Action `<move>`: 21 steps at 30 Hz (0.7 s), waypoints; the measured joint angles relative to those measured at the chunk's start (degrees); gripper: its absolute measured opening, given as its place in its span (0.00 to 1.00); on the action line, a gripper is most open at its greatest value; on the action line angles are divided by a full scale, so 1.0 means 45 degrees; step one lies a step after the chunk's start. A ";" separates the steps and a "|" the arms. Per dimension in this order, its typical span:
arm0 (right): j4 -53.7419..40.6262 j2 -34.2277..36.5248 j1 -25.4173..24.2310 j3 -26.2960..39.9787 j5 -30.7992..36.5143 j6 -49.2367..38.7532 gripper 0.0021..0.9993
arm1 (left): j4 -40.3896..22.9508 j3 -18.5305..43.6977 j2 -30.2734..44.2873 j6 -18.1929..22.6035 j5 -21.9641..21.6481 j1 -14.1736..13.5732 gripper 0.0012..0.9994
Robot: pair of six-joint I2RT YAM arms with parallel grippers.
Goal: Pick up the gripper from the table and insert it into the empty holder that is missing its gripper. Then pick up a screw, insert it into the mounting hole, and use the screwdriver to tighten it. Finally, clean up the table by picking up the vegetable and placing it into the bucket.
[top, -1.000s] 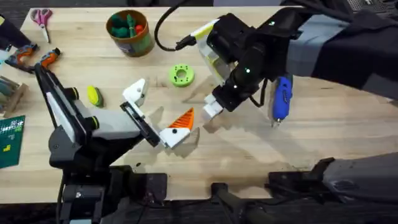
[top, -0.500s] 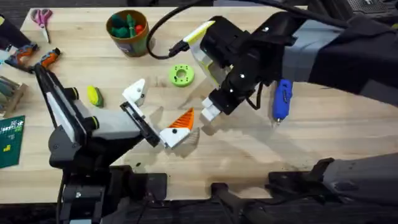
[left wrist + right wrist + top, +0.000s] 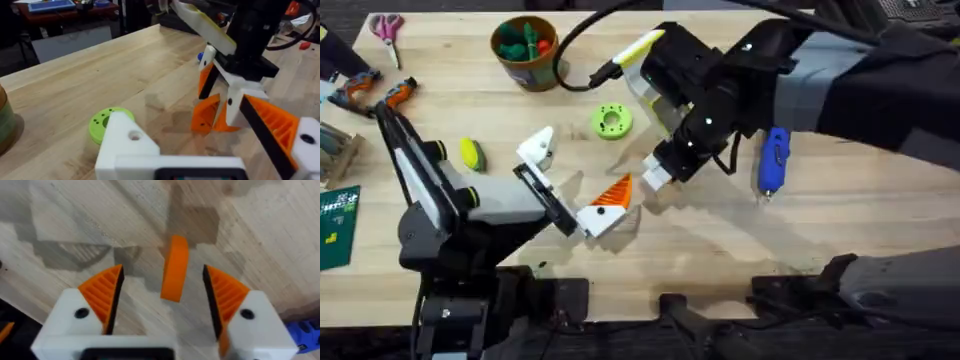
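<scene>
Now right hand (image 3: 162, 297) spread wide, straddling loose orange fingertip (image 3: 174, 268) on table, not touching.

A green ring-shaped disc (image 3: 611, 121) lies mid-table, with pink-handled scissors (image 3: 387, 29) and orange-handled pliers (image 3: 380, 92) far left.

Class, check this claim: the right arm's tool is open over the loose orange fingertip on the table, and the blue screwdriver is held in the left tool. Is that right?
Not quite. The right tool is indeed open over the orange fingertip, as the right wrist view shows. But the blue screwdriver is not in the left tool; the overhead view shows it lying on the table beside the right arm.
</scene>
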 joint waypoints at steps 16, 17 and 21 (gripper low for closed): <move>-0.0049 0.0000 -0.0010 0.0044 0.0101 0.0012 0.02 | 0.0000 0.0000 0.0000 0.0000 0.0000 0.0000 0.99; -0.0049 0.0000 -0.0010 0.0044 0.0101 0.0012 0.02 | 0.0000 0.0000 -0.0001 0.0000 0.0000 0.0000 0.99; -0.0041 0.0000 -0.0041 0.0046 0.0097 0.0012 0.01 | 0.0000 0.0000 -0.0003 0.0000 0.0000 0.0000 0.99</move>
